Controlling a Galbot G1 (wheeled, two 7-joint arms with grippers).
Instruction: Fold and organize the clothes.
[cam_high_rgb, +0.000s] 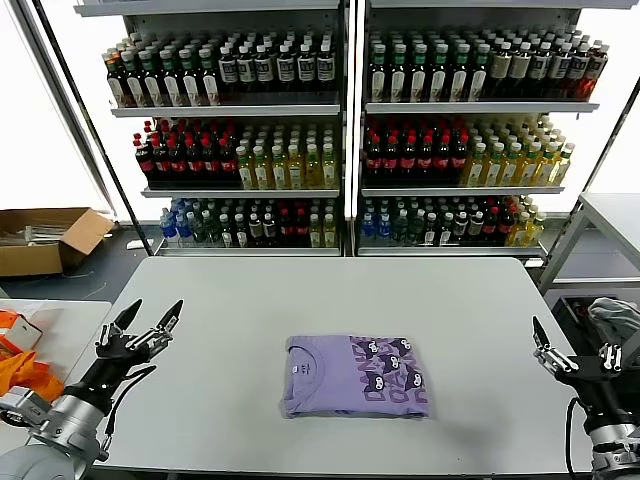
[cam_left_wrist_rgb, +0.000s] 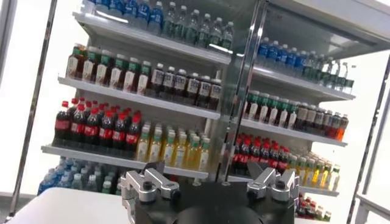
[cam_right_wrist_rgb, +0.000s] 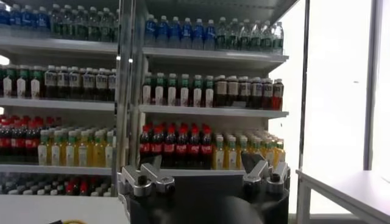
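Observation:
A lavender T-shirt (cam_high_rgb: 352, 375) with a dark purple cartoon print lies folded into a flat rectangle at the middle front of the grey table (cam_high_rgb: 330, 300). My left gripper (cam_high_rgb: 150, 322) is open and empty, raised at the table's left front corner, well left of the shirt. My right gripper (cam_high_rgb: 570, 350) is open and empty at the table's right front edge, well right of the shirt. Both wrist views face the drink shelves and do not show the shirt; the left gripper (cam_left_wrist_rgb: 210, 178) and right gripper (cam_right_wrist_rgb: 202, 168) show spread jaws there.
Shelves of bottled drinks (cam_high_rgb: 350, 130) stand behind the table. An orange fabric item (cam_high_rgb: 25, 365) lies on a side surface at the left. A cardboard box (cam_high_rgb: 45, 238) sits on the floor at the left. A grey-white cloth bundle (cam_high_rgb: 615, 318) lies at the right, by another table (cam_high_rgb: 610, 215).

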